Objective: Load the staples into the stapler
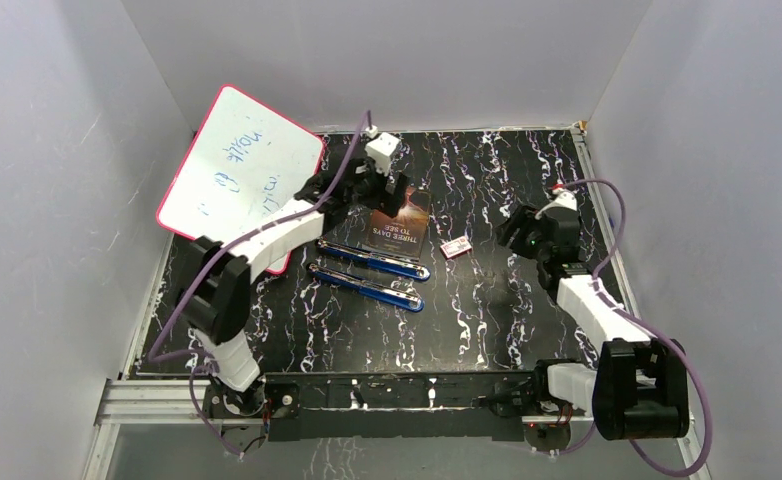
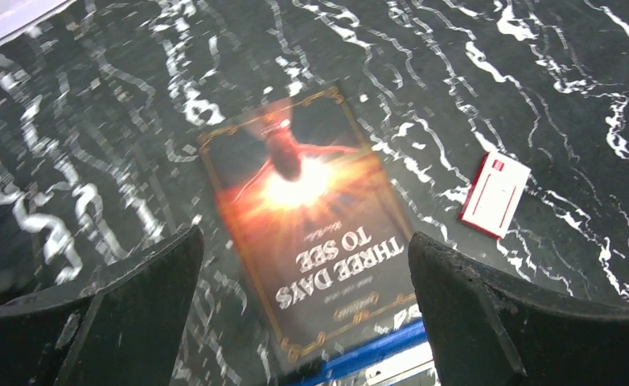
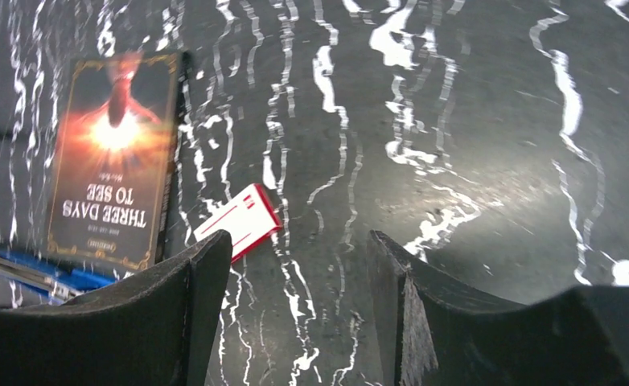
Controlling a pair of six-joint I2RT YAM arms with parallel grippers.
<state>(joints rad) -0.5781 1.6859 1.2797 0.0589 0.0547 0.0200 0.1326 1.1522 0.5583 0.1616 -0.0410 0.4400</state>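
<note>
Two long blue-and-black staplers [image 1: 372, 260] [image 1: 367, 288] lie side by side at the table's middle left, near the lower edge of a dark book. One blue stapler [image 2: 380, 352] shows at the bottom of the left wrist view and again at the left of the right wrist view [image 3: 38, 277]. My left gripper [image 1: 387, 195] [image 2: 303, 241] hangs wide open over the book with nothing between its fingers. Right of the small box, my right gripper [image 1: 517, 233] [image 3: 299, 237] is open above bare table. The small box of staples shows in every view.
A book titled "Three Days to See" [image 1: 399, 222] [image 2: 311, 217] [image 3: 110, 161] lies beyond the staplers. To its right is a small red-and-white box [image 1: 455, 247] [image 2: 495, 195] [image 3: 239, 219]. A pink-edged whiteboard [image 1: 242, 170] leans at the back left. White walls enclose the black marbled table [image 1: 497, 320].
</note>
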